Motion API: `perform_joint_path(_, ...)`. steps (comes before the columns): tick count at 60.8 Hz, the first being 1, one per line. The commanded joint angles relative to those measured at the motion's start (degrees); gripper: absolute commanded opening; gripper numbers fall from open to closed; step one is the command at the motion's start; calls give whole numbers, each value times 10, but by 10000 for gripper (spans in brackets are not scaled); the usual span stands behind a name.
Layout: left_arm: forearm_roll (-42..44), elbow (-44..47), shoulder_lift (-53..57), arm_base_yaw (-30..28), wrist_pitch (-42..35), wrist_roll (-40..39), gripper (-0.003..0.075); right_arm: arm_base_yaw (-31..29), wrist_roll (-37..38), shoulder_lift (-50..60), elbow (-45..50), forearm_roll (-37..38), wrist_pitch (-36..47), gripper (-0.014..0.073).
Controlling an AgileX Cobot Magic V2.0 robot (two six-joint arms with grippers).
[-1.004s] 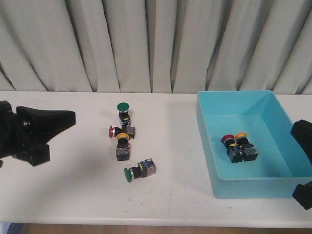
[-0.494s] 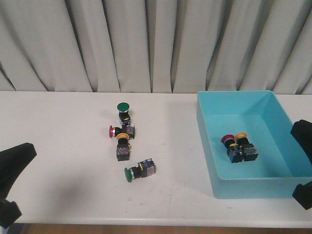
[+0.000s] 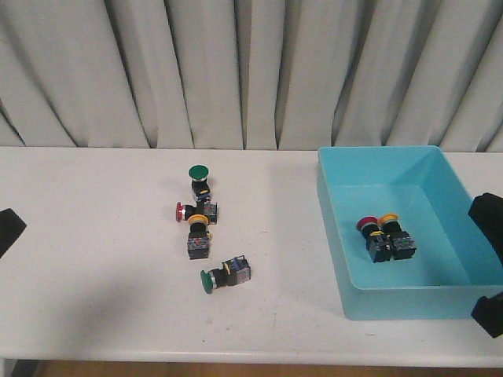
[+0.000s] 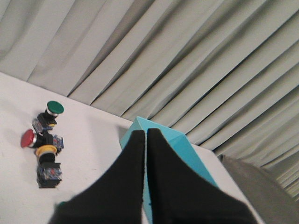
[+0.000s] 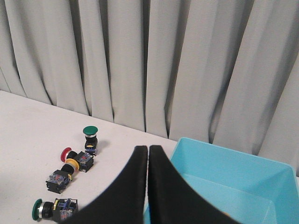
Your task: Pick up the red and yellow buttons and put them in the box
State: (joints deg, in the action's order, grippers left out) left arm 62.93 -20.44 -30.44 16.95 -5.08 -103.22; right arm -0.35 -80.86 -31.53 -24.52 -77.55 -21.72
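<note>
A red button [image 3: 182,210] and a yellow button [image 3: 198,222] lie together on the white table left of centre. They also show in the left wrist view, red [image 4: 28,138] and yellow [image 4: 45,150], and in the right wrist view, red [image 5: 66,154] and yellow [image 5: 71,164]. The turquoise box [image 3: 416,302] stands at the right and holds one red button [image 3: 366,225] and one yellow button [image 3: 388,218]. My left gripper [image 4: 145,133] is shut and empty; only its tip [image 3: 6,228] shows at the far left edge. My right gripper [image 5: 147,149] is shut and empty, beside the box's right side [image 3: 489,216].
A green-capped switch [image 3: 198,173] stands upright behind the red and yellow pair. Another green-capped switch [image 3: 209,280] lies on its side in front of them. Grey curtains hang behind the table. The table's front edge runs along the bottom of the front view.
My left gripper has drawn back to the left, from over the table's left part to the frame edge. The buttons, box and right gripper have not moved.
</note>
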Motion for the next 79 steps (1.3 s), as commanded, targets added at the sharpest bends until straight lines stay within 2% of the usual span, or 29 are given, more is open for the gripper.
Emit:
perform_joint_path(1,-98,-13,0,5,-33,185,-8,-2,0,-1,-16,-16,3,-6)
perform_joint_path(4,-191,-5,0,5,-38,364,-8,-2,0,-1,-16,-16,3,-6)
perform_joint_path(5,-241,-1,0,5,-38,413,-8,-2,0,-1,-16,-16,3,-6)
perform_joint_path(9,-428,26,0,5,-46,687,-8,-2,0,-1,-16,-16,3,-6)
perform_joint_path(12,-553,51,6,5,-57,850,-8,-2,0,-1,-16,-16,3,-6)
perform_joint_path(15,-681,88,18,5,-85,1001,-8,-2,0,-1,-16,-16,3,-6)
perform_joint_path(19,-798,142,45,5,-135,1113,-8,-2,0,-1,-16,-16,3,-6)
perform_joint_path(22,-840,180,71,5,-165,1135,-8,-2,0,-1,-16,-16,3,-6)
perform_joint_path(29,-811,239,139,4,-188,1135,-8,-2,0,-1,-16,-16,3,-6)
perform_joint_path(32,-797,237,163,-6,-140,1138,-8,-2,0,-1,-16,-16,3,-6)
perform_joint_path(48,-775,238,239,-116,-51,1138,-8,-2,0,-1,-16,-16,3,-6)
perform_joint_path(62,-744,238,313,-168,51,1137,-8,-2,0,-1,-16,-16,3,-6)
perform_joint_path(79,-747,238,325,-218,62,1135,-8,-2,0,-1,-16,-16,3,-6)
